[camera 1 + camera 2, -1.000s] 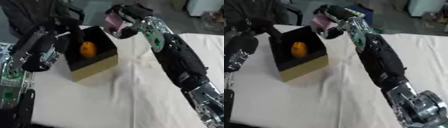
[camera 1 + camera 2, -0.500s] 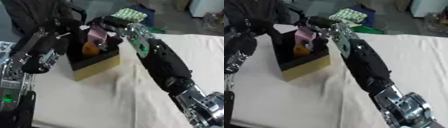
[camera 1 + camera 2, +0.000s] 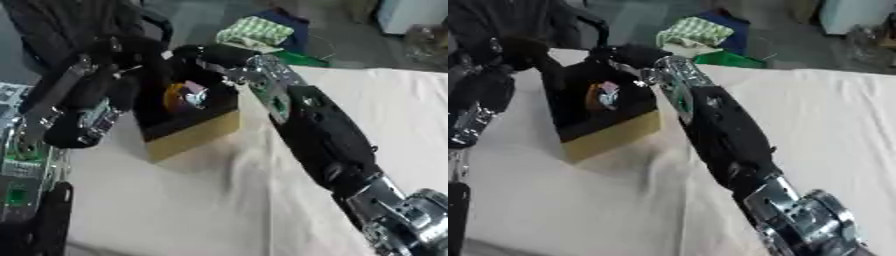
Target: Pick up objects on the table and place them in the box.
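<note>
A black-lined box (image 3: 195, 135) with tan sides stands on the white-clothed table (image 3: 175, 205) at the upper left. Inside it lie an orange object (image 3: 174, 97) and, right beside it, a small pink object (image 3: 195, 96). My right hand (image 3: 206, 54) hovers over the box's far rim, open, with the pink object right by its thumb. My left hand (image 3: 115, 49) is a dark shape at the box's far left corner; its forearm (image 3: 74, 107) runs alongside the box's left wall.
Beyond the table's far edge lie a green checked cloth (image 3: 255, 32) on a blue and green bin (image 3: 297, 47), and a white container (image 3: 411, 15) at the top right. My right arm (image 3: 319, 135) crosses the table diagonally.
The right hand carried the pink object over the box and let it go; it now lies inside beside the orange object. The left arm has stayed in place.
</note>
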